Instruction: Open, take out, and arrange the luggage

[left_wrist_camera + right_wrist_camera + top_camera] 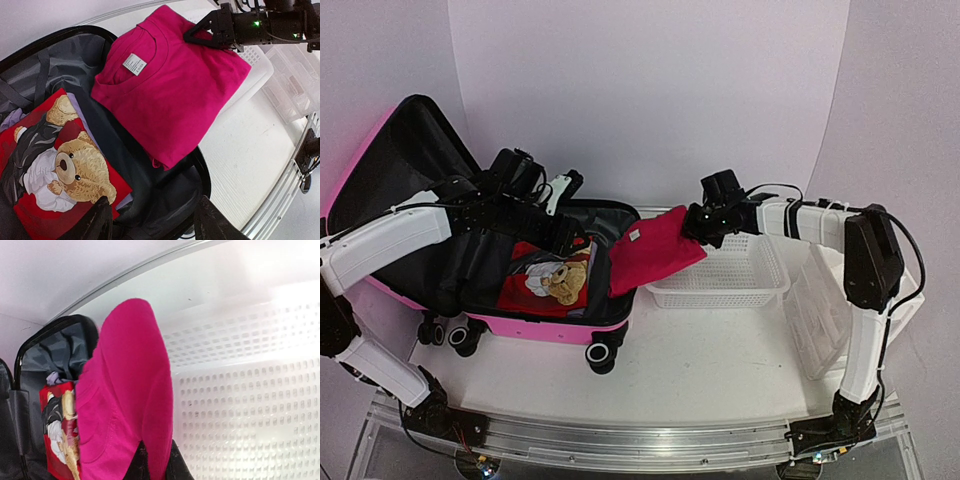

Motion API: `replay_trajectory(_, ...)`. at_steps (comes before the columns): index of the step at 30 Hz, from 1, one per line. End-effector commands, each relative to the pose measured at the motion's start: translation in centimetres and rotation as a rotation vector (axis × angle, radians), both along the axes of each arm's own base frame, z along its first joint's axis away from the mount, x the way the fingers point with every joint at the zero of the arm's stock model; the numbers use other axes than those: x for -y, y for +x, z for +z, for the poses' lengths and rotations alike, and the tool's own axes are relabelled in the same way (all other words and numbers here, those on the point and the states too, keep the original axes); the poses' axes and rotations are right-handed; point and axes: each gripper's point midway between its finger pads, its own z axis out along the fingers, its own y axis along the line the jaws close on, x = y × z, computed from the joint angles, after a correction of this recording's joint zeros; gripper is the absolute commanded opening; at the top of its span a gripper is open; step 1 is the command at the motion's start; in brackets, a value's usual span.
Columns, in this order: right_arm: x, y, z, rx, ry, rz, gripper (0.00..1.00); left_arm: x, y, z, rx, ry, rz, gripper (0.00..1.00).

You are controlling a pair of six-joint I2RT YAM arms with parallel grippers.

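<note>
Luggage [545, 326]: hot-pink hard shell, black lining and black wheels. It lies open at the 9 o'clock side of the table [700, 350], with the lid propped up toward 10 o'clock. Inside lies a red teddy-bear print item [65, 170]. A folded magenta shirt [170, 95] overlaps the case's 3 o'clock rim, raised and tilted toward the white mesh basket [730, 282] just beside it. A clear drawer organizer [820, 320] stands at 3 o'clock of the basket. Right gripper [192, 37] reaches in from 3 o'clock, clamped on the shirt's edge. Left gripper [152, 205] hovers over the case interior, pointing down, jaws apart, holding nothing.
</note>
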Motion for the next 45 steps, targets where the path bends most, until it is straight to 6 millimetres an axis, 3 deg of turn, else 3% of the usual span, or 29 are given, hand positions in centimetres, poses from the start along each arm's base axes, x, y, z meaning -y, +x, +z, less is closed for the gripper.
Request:
replay_trajectory(1,3.2,2.1,1.0,0.104,0.013,-0.115,0.00,1.0,0.7,2.9,0.054,-0.076,-0.011,0.56)
replay_trajectory(14,7.7,1.3,-2.9,0.072,-0.037,-0.150,0.00,0.8,0.4,3.4,0.054,-0.090,-0.006,0.56)
replay_trajectory(22,9.7,2.2,-6.1,0.074,-0.056,-0.144,0.00,0.9,0.3,3.7,0.055,-0.100,-0.013,0.55)
replay_trajectory(30,11.6,1.7,-7.0,0.069,-0.109,-0.171,0.00,0.4,0.1,3.7,0.057,-0.098,0.000,0.56)
replay_trajectory(39,13.1,0.3,-5.7,0.085,-0.159,-0.191,0.00,0.5,0.2,3.5,0.056,-0.093,0.003,0.55)
replay_trajectory(45,13.7,-0.5,-6.2,0.061,-0.187,-0.190,0.00,0.8,0.5,3.3,0.049,-0.091,0.001,0.55)
